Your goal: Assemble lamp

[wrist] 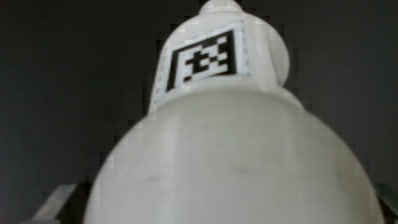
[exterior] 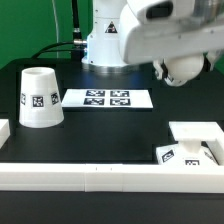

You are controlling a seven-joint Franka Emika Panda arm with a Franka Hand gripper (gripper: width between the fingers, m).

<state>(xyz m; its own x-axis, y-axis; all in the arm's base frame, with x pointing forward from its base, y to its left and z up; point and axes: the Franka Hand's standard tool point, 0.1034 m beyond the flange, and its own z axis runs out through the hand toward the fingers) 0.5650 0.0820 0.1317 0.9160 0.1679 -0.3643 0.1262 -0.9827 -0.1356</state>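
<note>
The white bulb (wrist: 231,140) fills the wrist view, its narrow tagged neck pointing away from the camera. My gripper (wrist: 222,208) is shut on its wide round end, and only dark finger edges show beside it. In the exterior view the gripper (exterior: 182,72) holds the bulb (exterior: 186,66) high above the table at the right. The flat square base (exterior: 196,136) lies below it at the front right, with tags on its near side. The tapered shade (exterior: 40,97) stands wide end down at the left, well away from the gripper.
The marker board (exterior: 107,98) lies flat in the middle of the black table. A long white rail (exterior: 100,175) runs along the front edge, and a short rail piece (exterior: 4,131) sits at the left. The arm's white base (exterior: 105,40) stands at the back.
</note>
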